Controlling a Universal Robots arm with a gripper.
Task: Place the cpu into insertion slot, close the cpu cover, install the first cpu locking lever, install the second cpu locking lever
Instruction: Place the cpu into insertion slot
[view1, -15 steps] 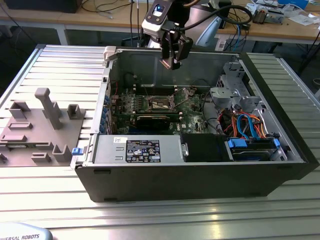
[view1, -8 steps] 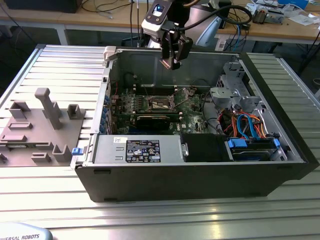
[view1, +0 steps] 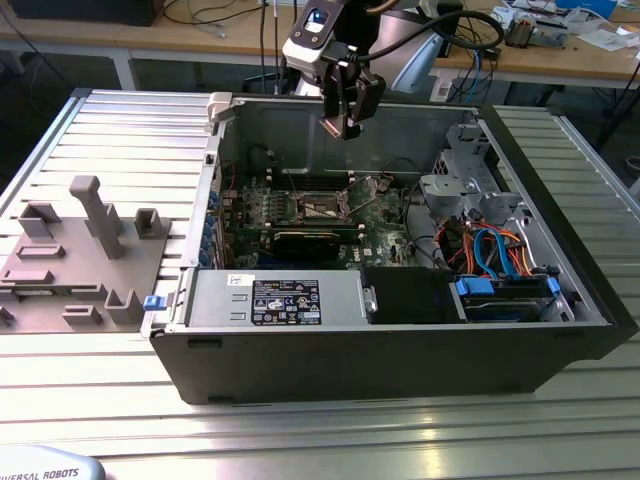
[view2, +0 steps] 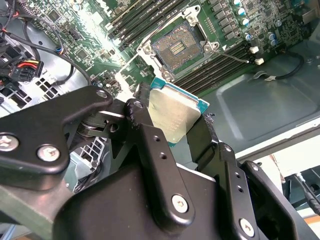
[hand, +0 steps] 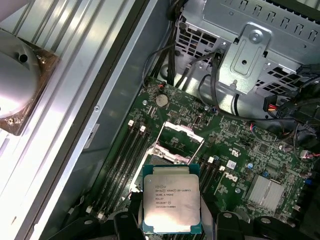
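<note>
My tool (view1: 345, 125) is clamped on the cpu (hand: 171, 197), pinching 2 opposite edges, and the chip's metal face shows in both wrist views. I hold it in the air above the insertion slot (view2: 177, 47), well clear of it. That socket lies bare, with the cpu cover (hand: 180, 129) tilted up beside it.

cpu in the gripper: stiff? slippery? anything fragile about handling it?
Probably rigid: the cpu looks dead flat though the gripper seems to pinch it by its edges alone. Its smooth metal top looks slick, so that edge grip may slip if bumped. Thin and flat, it likely won't roll; its thin green rim looks like the more fragile part.
</note>
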